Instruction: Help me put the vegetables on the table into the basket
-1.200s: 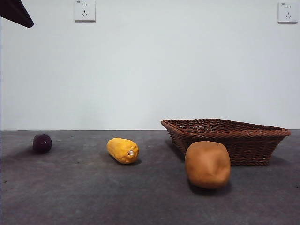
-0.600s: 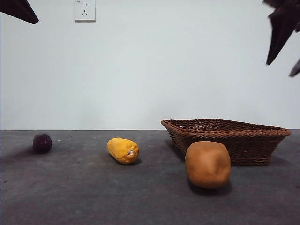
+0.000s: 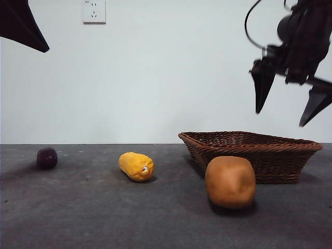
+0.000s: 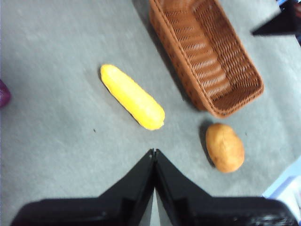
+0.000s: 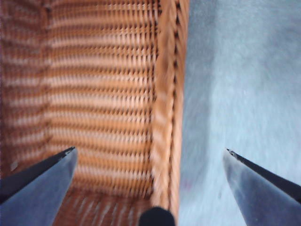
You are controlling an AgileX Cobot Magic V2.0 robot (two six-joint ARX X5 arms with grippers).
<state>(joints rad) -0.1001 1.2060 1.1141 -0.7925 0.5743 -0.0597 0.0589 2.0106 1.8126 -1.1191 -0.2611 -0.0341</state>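
Right hand [image 3: 287, 104], jaws spread and empty, hangs over the basket [image 3: 270, 158]. Potato [image 3: 230, 181] sits on the tabletop [image 3: 78, 218] just in front of basket; looks firm, rounded, prob. smooth — grip across its middle. Left hand [image 4: 154, 153], jaws pressed together, waits.

The dark grey mottled bench [image 3: 78, 218] looks matt and faintly grainy; on it the rectangular brown woven wicker basket [image 3: 270, 155] is ribbed and rough, beside it the rounded orange-brown potato-like vegetable [image 3: 230, 181] smooth and dull, the oblong yellow vegetable [image 3: 136, 166] slightly waxy
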